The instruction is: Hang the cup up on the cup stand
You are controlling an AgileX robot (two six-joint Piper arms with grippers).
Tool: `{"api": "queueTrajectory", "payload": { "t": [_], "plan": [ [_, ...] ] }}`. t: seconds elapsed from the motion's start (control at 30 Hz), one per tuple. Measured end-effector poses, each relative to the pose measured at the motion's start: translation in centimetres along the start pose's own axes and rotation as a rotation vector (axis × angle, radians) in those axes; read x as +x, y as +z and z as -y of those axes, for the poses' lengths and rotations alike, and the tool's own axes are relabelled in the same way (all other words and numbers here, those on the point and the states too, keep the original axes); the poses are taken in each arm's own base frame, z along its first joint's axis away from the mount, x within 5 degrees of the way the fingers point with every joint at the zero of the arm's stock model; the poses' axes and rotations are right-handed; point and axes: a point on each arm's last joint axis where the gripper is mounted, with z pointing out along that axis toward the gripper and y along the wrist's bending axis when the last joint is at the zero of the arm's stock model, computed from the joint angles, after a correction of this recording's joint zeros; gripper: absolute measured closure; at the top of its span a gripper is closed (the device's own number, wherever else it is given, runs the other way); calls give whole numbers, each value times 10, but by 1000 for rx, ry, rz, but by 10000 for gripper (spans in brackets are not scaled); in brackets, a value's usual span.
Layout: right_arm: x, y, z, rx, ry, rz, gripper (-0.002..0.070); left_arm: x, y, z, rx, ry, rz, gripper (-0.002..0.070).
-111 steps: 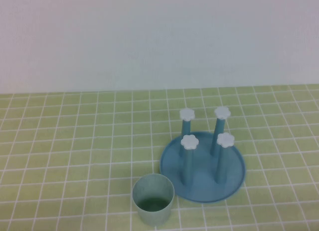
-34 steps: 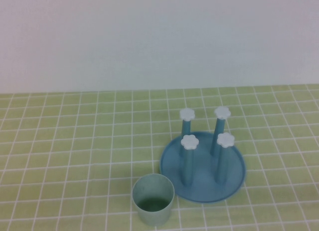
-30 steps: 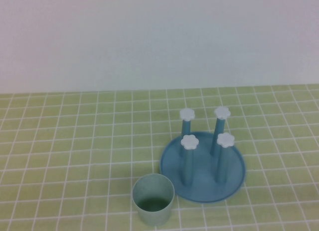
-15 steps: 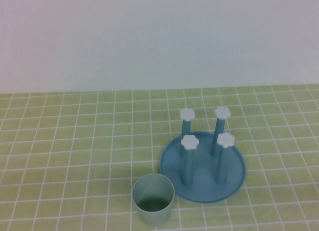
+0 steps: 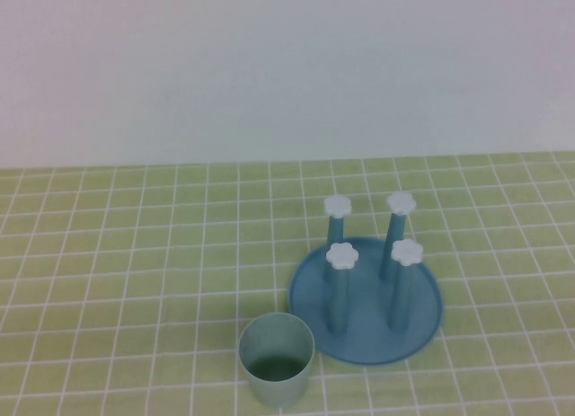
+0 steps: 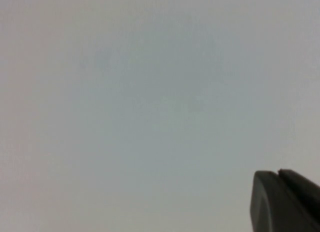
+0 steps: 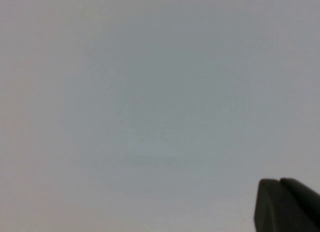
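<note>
Because the cup (image 5: 277, 359) stands upright, mouth up, at the near edge of the worktop, just beside the cup stand (image 5: 366, 295) on its left, I think a clumsy reach may knock it over or push it against the blue base, and it must be turned over before it can sit on a post. Neither arm is over the worktop. The left gripper (image 6: 286, 202) and the right gripper (image 7: 286, 205) each show only a dark tip against a plain pale background, but both are fully shut, and they seem to touch nothing.
</note>
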Motion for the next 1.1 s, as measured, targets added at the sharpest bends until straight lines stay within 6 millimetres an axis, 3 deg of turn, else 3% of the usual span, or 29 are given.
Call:
{"api": "queueTrajectory", "payload": {
  "t": [0.17,0.33,0.47,0.73,0.9,1.0,1.1],
  "plan": [
    [7,-2,3,28,-5,-123,678,21,-3,7,78,0,-308,675],
    [22,-5,6,60,-5,-296,677,17,6,9,87,-43,-417,675],
    [20,-8,6,56,-11,-353,677,9,18,12,87,-125,-560,675],
    [18,-4,1,7,15,-497,677,-21,66,19,176,-45,-844,675],
    [18,-3,0,-1,34,-503,677,-37,102,23,194,-100,-944,666],
    [15,-1,-1,-9,37,-464,678,-40,123,26,241,-107,-964,573],
    [12,0,-2,-13,40,-431,678,-40,138,35,339,-168,-978,400]
  ]
}}
